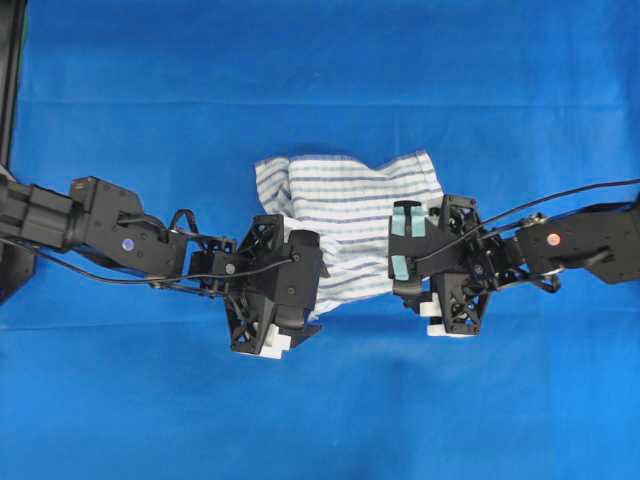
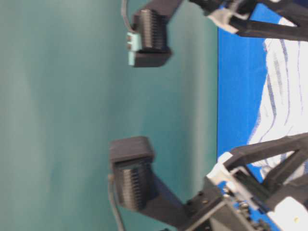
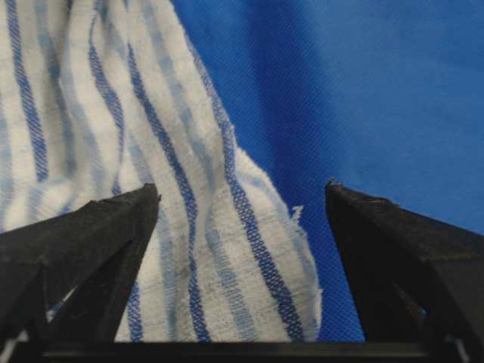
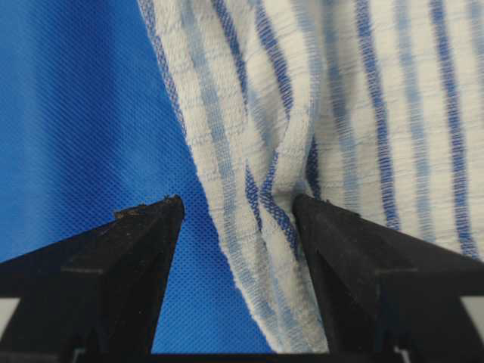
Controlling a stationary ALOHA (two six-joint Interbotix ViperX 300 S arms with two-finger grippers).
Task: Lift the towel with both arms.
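The towel, white with thin blue stripes, lies crumpled on the blue table cloth at the centre. My left gripper sits at the towel's lower left edge, and my right gripper at its right edge. Seen from the left wrist, the left gripper is open and a corner of the towel lies between its fingers. In the right wrist view the right gripper is open too. The frayed edge of the towel runs between its fingers, and the right finger lies over the cloth.
The blue table cloth covers the whole surface around the towel. A black frame runs along the far left edge. Black cables trail from both arms.
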